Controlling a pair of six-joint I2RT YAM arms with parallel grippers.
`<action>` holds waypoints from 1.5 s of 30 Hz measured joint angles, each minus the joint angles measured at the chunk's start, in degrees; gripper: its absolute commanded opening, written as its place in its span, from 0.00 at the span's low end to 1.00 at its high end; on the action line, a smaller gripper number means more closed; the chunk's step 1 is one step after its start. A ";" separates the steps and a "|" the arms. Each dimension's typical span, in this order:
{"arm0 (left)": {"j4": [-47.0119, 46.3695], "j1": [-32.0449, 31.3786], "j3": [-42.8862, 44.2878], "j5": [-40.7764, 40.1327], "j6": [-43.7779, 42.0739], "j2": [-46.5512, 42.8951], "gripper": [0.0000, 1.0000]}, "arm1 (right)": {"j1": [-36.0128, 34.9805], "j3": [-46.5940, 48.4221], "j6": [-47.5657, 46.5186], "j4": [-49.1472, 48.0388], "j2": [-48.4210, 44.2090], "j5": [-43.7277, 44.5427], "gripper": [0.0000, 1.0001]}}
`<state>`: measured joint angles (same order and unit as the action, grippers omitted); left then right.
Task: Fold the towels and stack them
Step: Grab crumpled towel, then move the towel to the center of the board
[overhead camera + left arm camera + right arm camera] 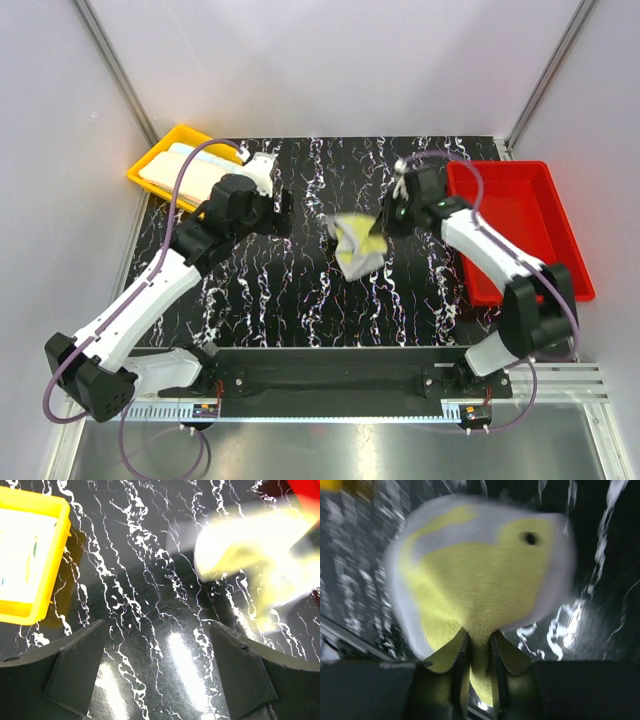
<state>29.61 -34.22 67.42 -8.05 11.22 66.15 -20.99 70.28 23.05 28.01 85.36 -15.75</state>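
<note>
You're carrying the towel (pixel 356 246) above the table (pixel 300 290) centre, right claw (pixel 479 647) pinching it, left claw (pixel 159 665) gaping empty at its nine o'clock. Next, you're likely needing to lay it flat for folding.

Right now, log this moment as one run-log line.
right gripper: shut on yellow towel, bunched over table centre | left gripper: open, empty | yellow bin: pale towels inside

No text, label, brand, number or sign can be read in any view. The yellow tray (pixel 143 168), the red tray (pixel 520 222), the marbled bench (pixel 300 290) and the yellow-and-grey towel (pixel 357 250) show only colour and pattern. The fittings (pixel 205 408) on the near rail are too small to read.
</note>
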 measured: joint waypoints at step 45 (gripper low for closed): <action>-32.22 -7.37 -7.93 31.50 19.80 40.79 0.56 | -0.22 -6.23 -2.29 -4.35 -3.32 9.25 0.86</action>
<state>-2.61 -41.58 59.48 23.44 31.03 106.94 -21.21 64.05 20.75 23.66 82.04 -6.50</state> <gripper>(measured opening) 0.568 0.863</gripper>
